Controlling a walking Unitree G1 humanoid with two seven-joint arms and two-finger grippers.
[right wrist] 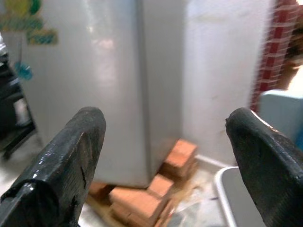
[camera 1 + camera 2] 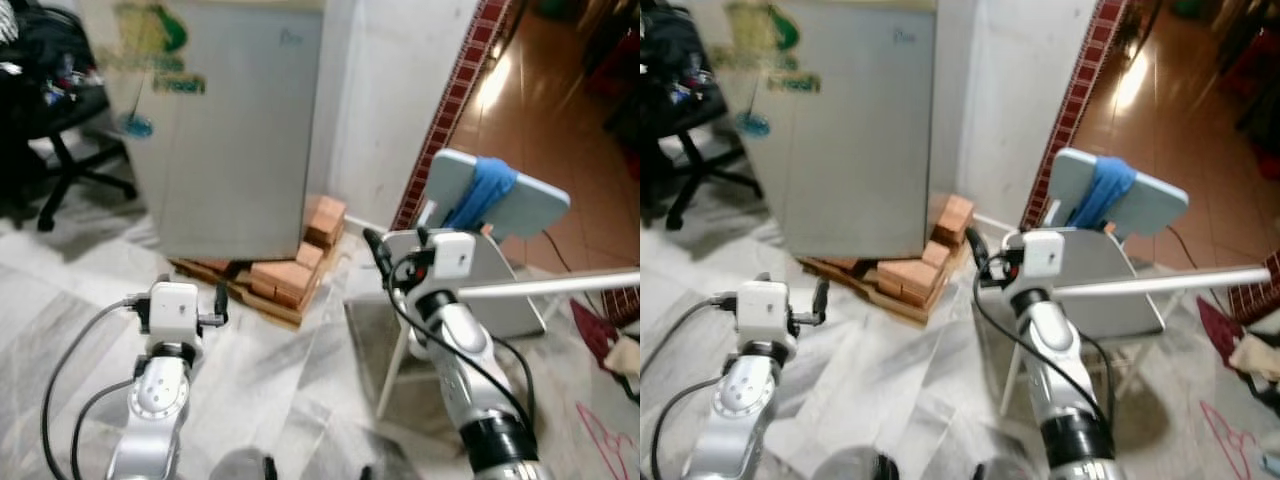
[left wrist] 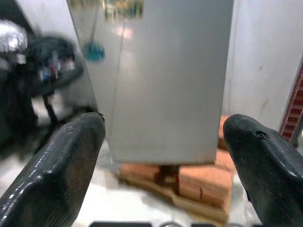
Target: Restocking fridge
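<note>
The grey fridge (image 2: 235, 130) stands ahead with its door shut, a green logo on the front, raised on bricks (image 2: 290, 275) and a wooden pallet. My left gripper (image 3: 163, 119) is held up short of the fridge, open, with nothing between its black fingers (image 3: 61, 175). My right gripper (image 1: 166, 113) is raised at about the same height, further right, and is also open and empty. It points toward the fridge's right edge and the white wall (image 1: 222, 71).
A black office chair (image 2: 55, 120) stands left of the fridge. A pale blue folding chair (image 2: 500, 270) with a blue cloth (image 2: 480, 195) over its back sits under my right arm. A red-tiled strip (image 2: 455, 100) edges the wall. Marble floor (image 2: 290, 370) lies ahead.
</note>
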